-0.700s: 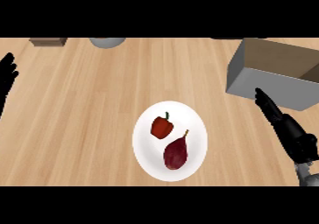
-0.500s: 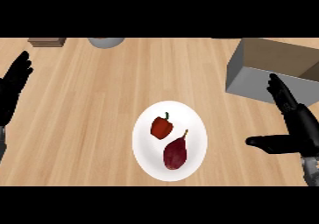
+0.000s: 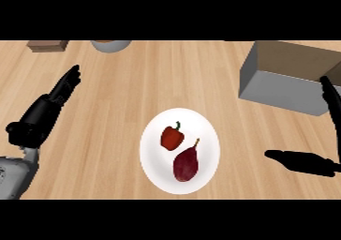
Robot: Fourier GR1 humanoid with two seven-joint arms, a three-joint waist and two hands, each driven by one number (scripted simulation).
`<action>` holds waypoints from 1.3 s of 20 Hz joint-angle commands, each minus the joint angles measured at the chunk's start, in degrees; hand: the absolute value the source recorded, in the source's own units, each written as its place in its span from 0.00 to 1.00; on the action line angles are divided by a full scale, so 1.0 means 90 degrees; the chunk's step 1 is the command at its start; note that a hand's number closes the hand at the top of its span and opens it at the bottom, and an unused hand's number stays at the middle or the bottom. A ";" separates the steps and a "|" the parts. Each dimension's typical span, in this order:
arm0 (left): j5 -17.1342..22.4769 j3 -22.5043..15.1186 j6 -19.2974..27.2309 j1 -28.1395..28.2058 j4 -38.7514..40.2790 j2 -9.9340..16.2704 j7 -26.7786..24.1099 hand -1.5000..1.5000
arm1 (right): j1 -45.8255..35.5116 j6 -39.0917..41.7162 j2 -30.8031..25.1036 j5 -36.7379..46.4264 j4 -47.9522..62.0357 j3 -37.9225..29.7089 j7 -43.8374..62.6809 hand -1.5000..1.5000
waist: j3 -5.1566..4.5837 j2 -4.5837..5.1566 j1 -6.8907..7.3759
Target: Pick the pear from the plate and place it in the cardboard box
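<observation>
A pale wooden counter (image 3: pixel 132 93) fills the view, its boards running up-down under a white plate (image 3: pixel 154 161) near the middle. On the plate's lower right part lies the dark red pear (image 3: pixel 185 164), its long axis nearly up-down with a slight lean, the stem pointing up and a little right toward the far side, the fat end toward the near rim. Just beside it, up and left, sits a red bell pepper (image 3: pixel 172 138), close to or touching the pear's neck. The cardboard box (image 3: pixel 284 89) stands well apart at the upper right, open side up. The right hand (image 3: pixel 331 161) is spread wide right of the plate, fingers straight up along the box, thumb reaching left toward the plate; against half a second ago it is spread wider. The left hand (image 3: pixel 45 115), open with straight fingers, now shows further in from the left edge
</observation>
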 commanded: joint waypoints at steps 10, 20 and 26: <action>-0.0195 -0.0236 -0.0248 -0.0133 -0.0041 -0.0295 -0.0346 0.50 | -0.1250 0.2695 -0.0480 0.1717 -0.1386 0.2064 0.3672 0.00 | 0.0009 0.0127 0.0460; -0.0230 -0.0205 -0.0446 -0.0278 0.0185 -0.0308 -0.0401 0.50 | -0.3409 0.4619 0.1150 0.0708 -0.0175 0.2994 0.5881 0.00 | 0.0003 0.0133 0.0571; -0.0050 -0.0027 -0.0641 0.0024 -0.0038 -0.0107 -0.0391 0.50 | -0.3909 0.4671 0.2141 0.0426 0.0884 0.3334 0.6537 0.00 | 0.0008 0.0085 0.0598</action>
